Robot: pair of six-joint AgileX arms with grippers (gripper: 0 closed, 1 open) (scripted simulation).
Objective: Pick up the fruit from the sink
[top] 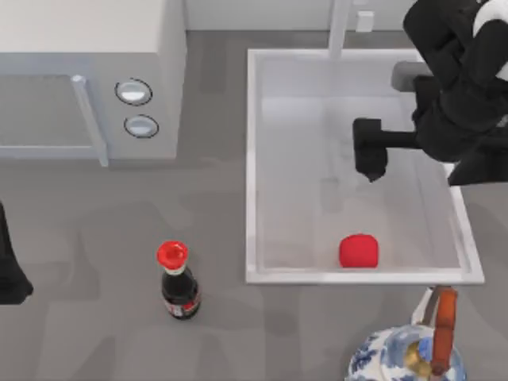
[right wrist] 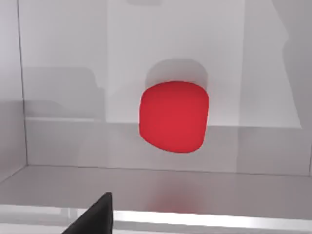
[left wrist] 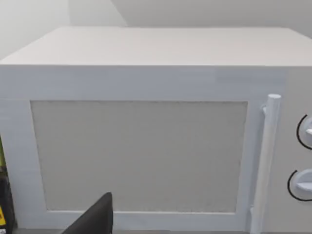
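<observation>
Right end effector (top: 371, 165) hangs inside sink (top: 252, 159), fingers' state can't tell. Fruit (top: 359, 251) ahead/below, near sink wall; risk: fingers hit wall, fruit rolls away.

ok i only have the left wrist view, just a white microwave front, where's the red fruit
observer: the small smooth bright-red rounded fruit lies on the bottom of the large white rectangular sink, by the wall nearest the top view's lower edge
operator: and the right arm
observer: the right end effector hangs within the sink's outline, apart from the fruit, on the white faucet's side of it
operator: where's my left arm
observer: the left arm sits at the table's left edge, left of an upright dark sauce bottle with a red cap
</observation>
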